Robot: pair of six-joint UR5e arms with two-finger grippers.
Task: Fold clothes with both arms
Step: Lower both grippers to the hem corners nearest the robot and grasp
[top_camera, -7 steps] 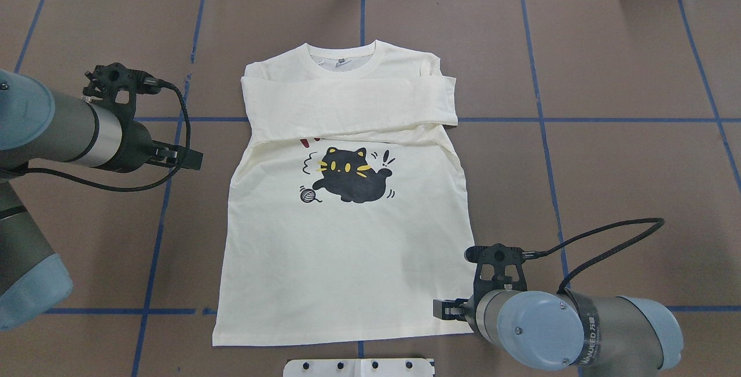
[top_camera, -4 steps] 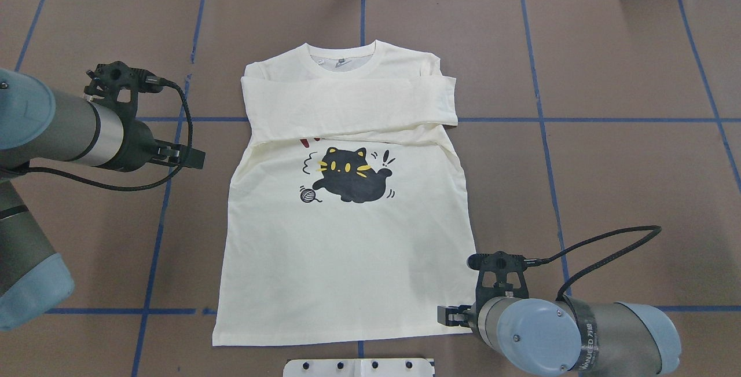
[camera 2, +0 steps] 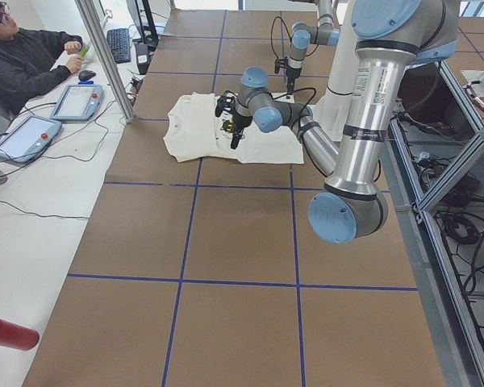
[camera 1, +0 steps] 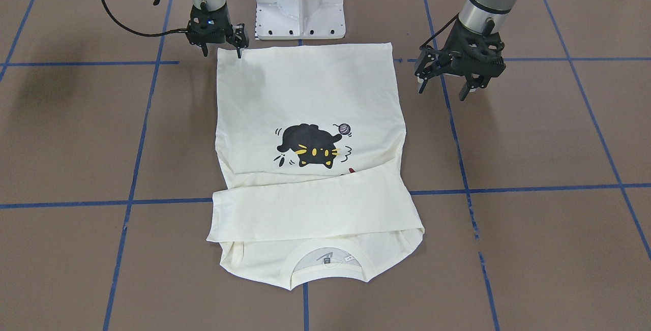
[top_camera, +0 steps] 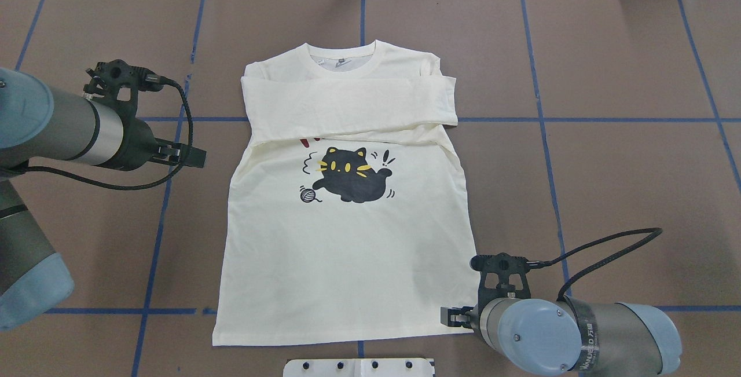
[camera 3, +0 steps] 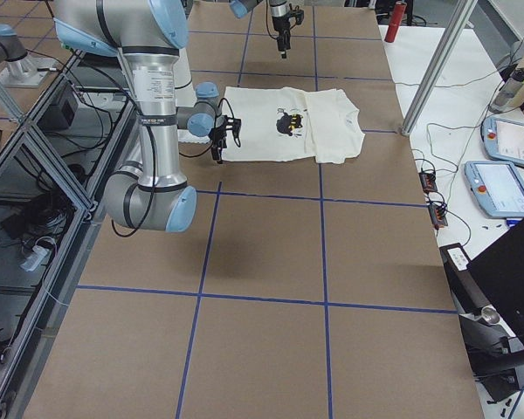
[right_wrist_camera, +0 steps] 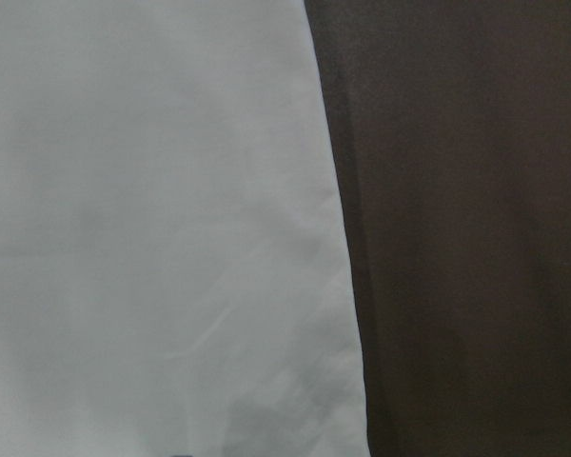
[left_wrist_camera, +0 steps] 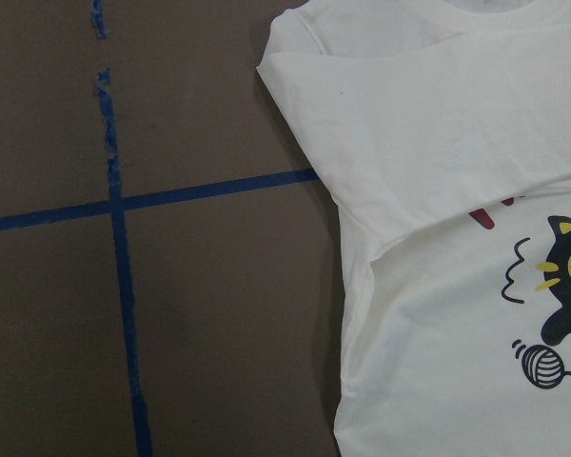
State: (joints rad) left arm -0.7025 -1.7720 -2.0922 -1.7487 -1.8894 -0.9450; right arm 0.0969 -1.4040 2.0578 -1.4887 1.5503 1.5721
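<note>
A black band (top_camera: 586, 336) on the right arm (top_camera: 628, 330), well behind the right gripper's (camera 1: 222, 54) jaws, reads "WANJEED" in white. On the T-shirt (top_camera: 347, 261), well ahead of those jaws, an exclamation mark (top_camera: 385, 160) stands beside the cat print (top_camera: 347, 183). The red lettering (top_camera: 305, 143) is mostly covered and unreadable.

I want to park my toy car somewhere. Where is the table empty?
The brown table is bare on the robot's right of the cream long-sleeved T-shirt, and beyond its collar. Crowded: beside the shirt's left edge, where the left gripper hangs, and its near right corner, at the right gripper.
</note>
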